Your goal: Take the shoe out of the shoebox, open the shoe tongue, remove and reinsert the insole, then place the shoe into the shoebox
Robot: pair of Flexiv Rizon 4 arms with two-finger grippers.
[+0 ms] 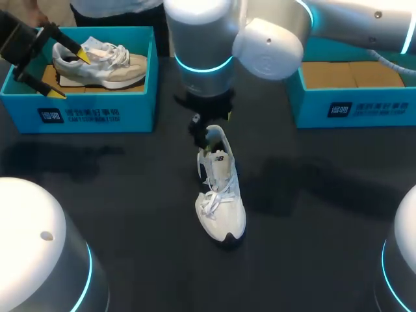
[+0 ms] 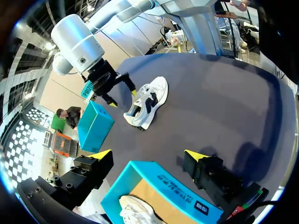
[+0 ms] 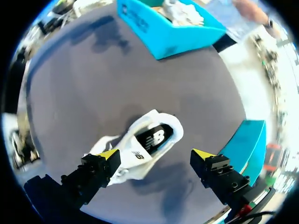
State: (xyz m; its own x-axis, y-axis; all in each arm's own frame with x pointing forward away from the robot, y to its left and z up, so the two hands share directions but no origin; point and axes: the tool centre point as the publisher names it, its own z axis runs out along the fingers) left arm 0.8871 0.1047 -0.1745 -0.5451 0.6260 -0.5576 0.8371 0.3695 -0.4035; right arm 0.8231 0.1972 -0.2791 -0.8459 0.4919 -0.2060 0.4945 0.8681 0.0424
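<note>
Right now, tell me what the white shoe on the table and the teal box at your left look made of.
White lace-up shoe: seemingly soft matte textile upper, woven laces, a dark, probably rubber, sole edge at the toe. Teal open-topped box: likely cardboard, given thin straight walls, a smooth printed outside and plain brown inside.

Right claw point(image 1: 205, 133) hangs over the heel of the white shoe point(image 1: 221, 198).
</note>
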